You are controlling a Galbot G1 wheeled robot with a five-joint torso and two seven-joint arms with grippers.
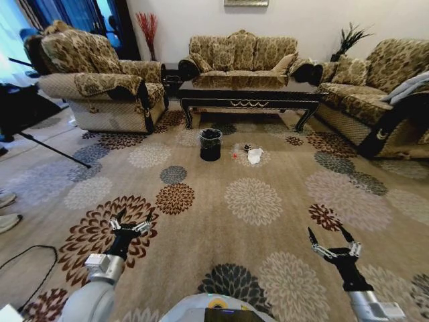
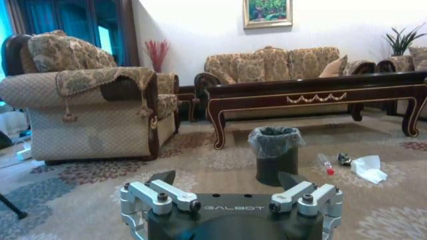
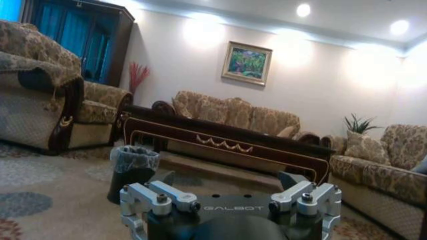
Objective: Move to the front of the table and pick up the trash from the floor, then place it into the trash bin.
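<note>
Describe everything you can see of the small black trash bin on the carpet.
The small round black trash bin stands upright on the flower-patterned carpet, in front of the long dark glossy coffee table and apart from it, its rim well below the tabletop. A crinkled translucent grey bag lines it and folds over the rim. Its mouth is open. To its right lie a crumpled white sheet and a small clear red-capped bottle, neither touching it.

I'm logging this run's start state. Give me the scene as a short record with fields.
stage: robot stands away from the table, trash not yet picked up
trash bin: upright on the carpet, in front of the table
trash: white crumpled sheet, red-capped bottle and dark wrapper on the floor beside the bin
left end effector: open, empty, held low
right end effector: open, empty, held low
</note>
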